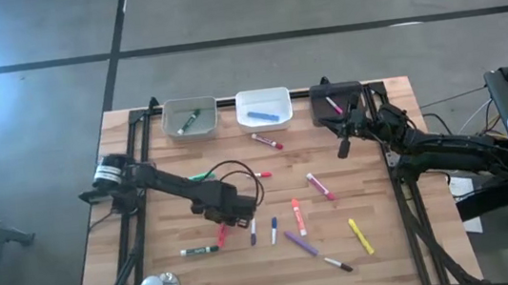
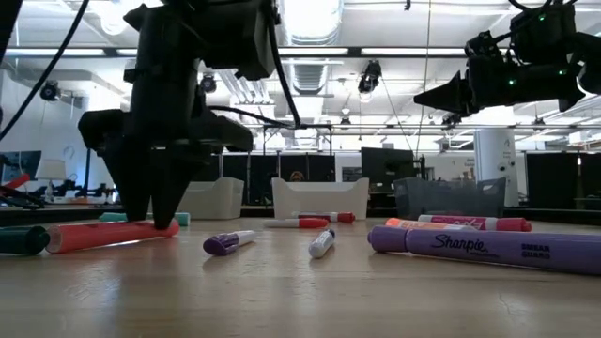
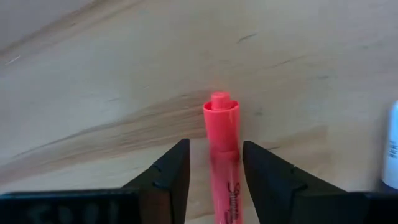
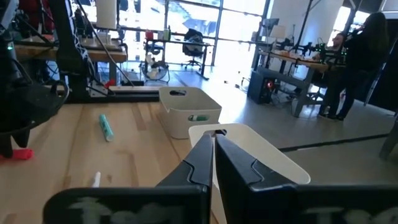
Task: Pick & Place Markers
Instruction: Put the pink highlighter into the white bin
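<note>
Markers lie scattered over a wooden table (image 1: 383,262), seen first from overhead. Three bins stand in a row at the far edge: a clear bin (image 1: 189,119) with a green marker, a white bin (image 1: 264,108) with a blue one, and a black bin (image 1: 336,101) with a pink one. Well in front of the clear bin, the left gripper (image 1: 227,220) is lowered onto a red marker (image 1: 221,233). Beside the black bin, the right gripper (image 1: 343,148) is held above the table.

From table height, the left gripper (image 2: 161,218) is seen with its fingertips down on the red marker (image 2: 99,235), which lies flat on the wood. A purple marker (image 2: 484,248) lies nearest the camera, and the right gripper (image 2: 441,97) hangs high, carrying nothing.

In the left wrist view, the red marker (image 3: 222,149) lies between the two fingers (image 3: 171,174), which are parted just wider than the barrel and not yet pressed on it. A good grasp is judged to need the barrel centred between the fingers and the jaws closed evenly before any lift, so that the marker is not rolled aside.

In the right wrist view, the right gripper (image 4: 212,155) is seen closed, fingertips together, empty, with the white bin (image 4: 273,155) beyond it.
</note>
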